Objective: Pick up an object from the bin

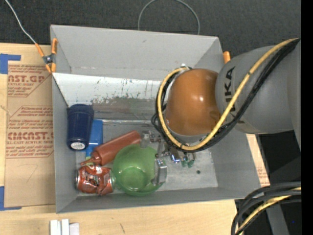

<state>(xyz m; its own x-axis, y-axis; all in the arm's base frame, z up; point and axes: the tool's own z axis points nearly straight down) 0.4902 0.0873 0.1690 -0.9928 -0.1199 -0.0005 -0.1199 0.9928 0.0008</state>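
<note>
Gripper (170,160) sat low in the bin (132,53), just beside the green bowl (131,173). We couldn't tell how open it was, nor whether it held anything. Risk as we judged it: closing on the rim could tip the bowl onto the crushed can (94,179) beyond. We counted one bowl, one can, one red bottle (116,145), one dark blue cup (79,126) and one blue block (96,133).

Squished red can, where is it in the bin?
In the camera view the squished red can lies in the lower left corner of the bin, against the green bowl on its right, with the red-orange bottle just above it.
</note>
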